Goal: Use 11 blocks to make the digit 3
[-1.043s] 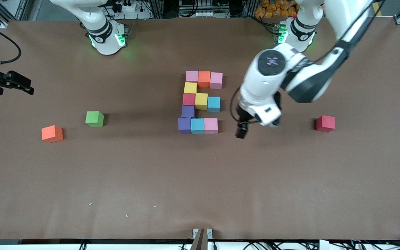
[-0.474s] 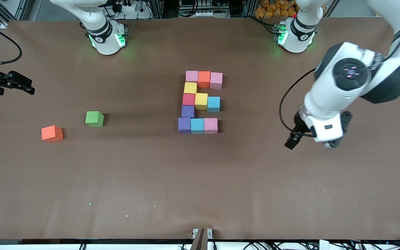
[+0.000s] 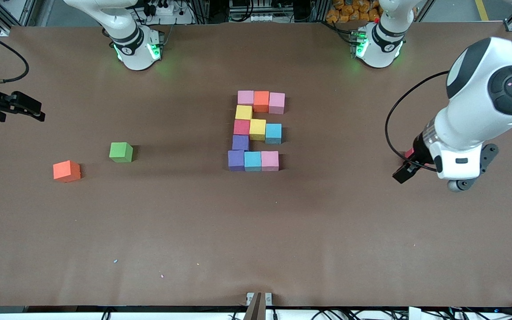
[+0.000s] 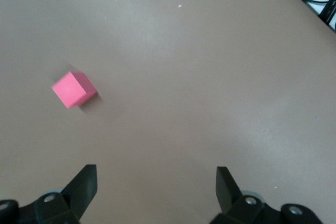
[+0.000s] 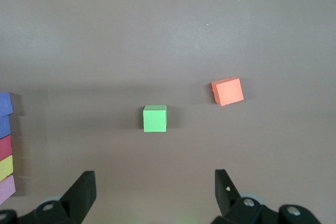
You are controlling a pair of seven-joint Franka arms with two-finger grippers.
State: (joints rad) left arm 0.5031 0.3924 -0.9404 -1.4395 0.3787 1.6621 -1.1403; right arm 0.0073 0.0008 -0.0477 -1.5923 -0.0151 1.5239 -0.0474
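Eleven blocks sit packed together mid-table: a pink (image 3: 246,97), orange (image 3: 261,101), pink (image 3: 277,103) row; yellow (image 3: 243,112), red (image 3: 241,127), yellow (image 3: 257,129), cyan (image 3: 273,133), purple (image 3: 240,142); then a purple (image 3: 236,160), cyan (image 3: 252,161), pink (image 3: 270,161) row. My left gripper (image 3: 409,171) (image 4: 156,187) hangs open and empty over a loose red cube (image 3: 409,154) (image 4: 74,89), which the arm mostly hides in the front view. My right gripper (image 3: 39,113) (image 5: 155,190) waits open and empty at the right arm's end of the table.
A green cube (image 3: 121,152) (image 5: 155,118) and a loose orange cube (image 3: 66,171) (image 5: 227,91) lie apart toward the right arm's end. The edge of the block figure (image 5: 5,129) shows in the right wrist view. Brown table (image 3: 256,231) stretches bare nearer the camera.
My left arm has swung from beside the block figure toward its own end of the table and now covers the loose red cube. The right arm has stayed put.
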